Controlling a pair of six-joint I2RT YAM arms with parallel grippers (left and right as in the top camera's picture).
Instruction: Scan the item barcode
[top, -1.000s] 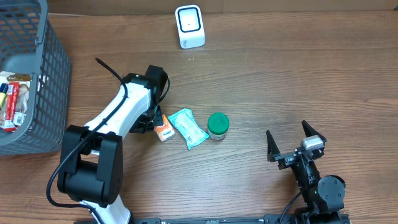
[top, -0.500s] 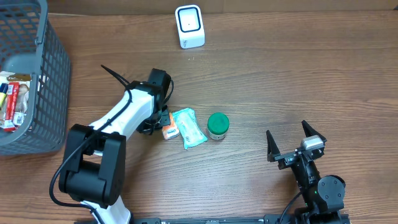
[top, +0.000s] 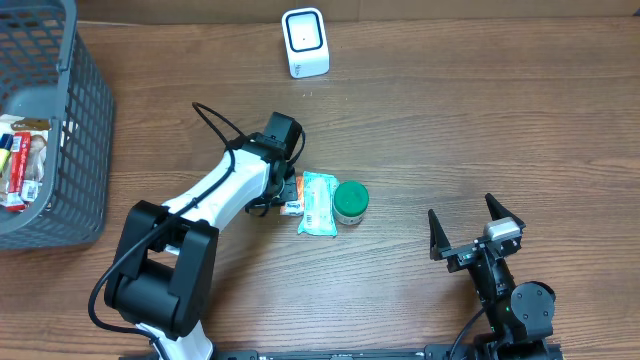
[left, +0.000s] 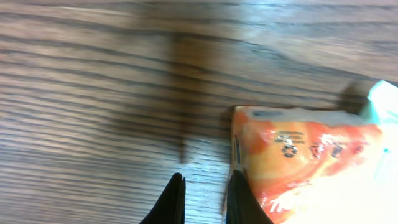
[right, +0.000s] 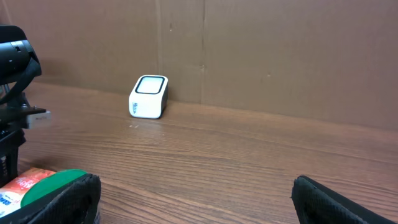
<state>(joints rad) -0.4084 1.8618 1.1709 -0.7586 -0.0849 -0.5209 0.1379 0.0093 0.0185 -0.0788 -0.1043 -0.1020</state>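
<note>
The worktop (top: 450, 130) has a basket (top: 85, 140) at the upper left and a white scanner (top: 305, 42) at the top middle. My right fingers (top: 437, 240), lower right, are spread wide and hold nothing. In the middle lies the small orange packet (left: 298, 155). My left fingers (left: 180, 199) are pressed together just beside it, not pinching it. I think nothing is picked up yet. They are pushing the packet to the right, still shut.

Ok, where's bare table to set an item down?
Free: the wood between the scanner and the green jar, and from the jar across to the right gripper. Crowded: left gripper, orange packet, teal pouch and jar bunch together mid-table.
</note>
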